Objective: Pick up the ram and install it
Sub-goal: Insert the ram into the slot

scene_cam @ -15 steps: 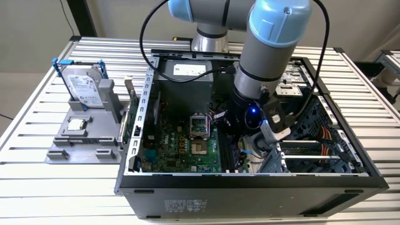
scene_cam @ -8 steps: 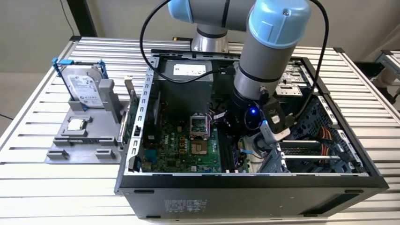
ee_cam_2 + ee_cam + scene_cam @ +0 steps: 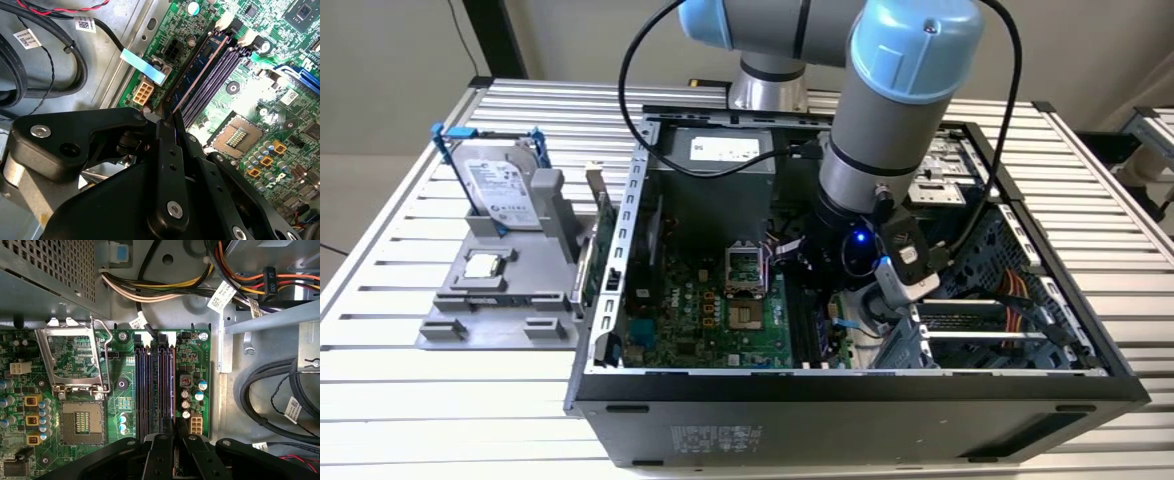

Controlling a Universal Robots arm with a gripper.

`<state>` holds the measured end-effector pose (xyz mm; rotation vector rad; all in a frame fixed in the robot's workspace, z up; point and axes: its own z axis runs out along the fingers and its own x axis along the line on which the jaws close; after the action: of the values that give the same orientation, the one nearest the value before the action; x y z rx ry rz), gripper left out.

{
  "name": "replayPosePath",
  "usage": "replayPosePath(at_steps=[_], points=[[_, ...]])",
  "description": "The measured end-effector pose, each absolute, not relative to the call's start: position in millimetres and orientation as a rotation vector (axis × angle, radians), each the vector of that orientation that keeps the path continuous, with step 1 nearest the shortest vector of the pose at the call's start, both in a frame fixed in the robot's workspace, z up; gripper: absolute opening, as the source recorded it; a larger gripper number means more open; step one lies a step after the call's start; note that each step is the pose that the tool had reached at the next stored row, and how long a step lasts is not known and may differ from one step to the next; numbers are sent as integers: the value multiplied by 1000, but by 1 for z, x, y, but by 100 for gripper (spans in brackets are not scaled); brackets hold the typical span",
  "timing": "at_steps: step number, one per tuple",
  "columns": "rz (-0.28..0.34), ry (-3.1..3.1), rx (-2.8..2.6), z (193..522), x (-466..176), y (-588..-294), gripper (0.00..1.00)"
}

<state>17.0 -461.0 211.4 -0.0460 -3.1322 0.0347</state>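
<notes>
My gripper reaches down into the open computer case, over the motherboard. It is shut on the ram, a thin bluish-green stick seen edge-on. The ram stands on its long edge along the outermost of the black memory slots, the one nearest the board's edge. In the first wrist view the ram shows as a thin line beside the slots, running up from the gripper. Whether the ram sits fully down in the slot cannot be told. In the exterior view the gripper hangs low inside the case.
An empty processor socket with its lever frame raised lies beside the slots. Cable bundles and a drive cage crowd the case around the gripper. Outside at the exterior view's left, a grey fixture holds a hard drive and a processor chip.
</notes>
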Motion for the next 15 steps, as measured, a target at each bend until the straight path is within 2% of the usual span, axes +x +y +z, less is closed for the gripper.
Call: replayPosePath(at_steps=[12,13,15], points=[[34,-3132,-46,211,17,-461,0],[30,-3133,-46,211,17,-461,100],[33,-3133,-46,211,17,-461,100]])
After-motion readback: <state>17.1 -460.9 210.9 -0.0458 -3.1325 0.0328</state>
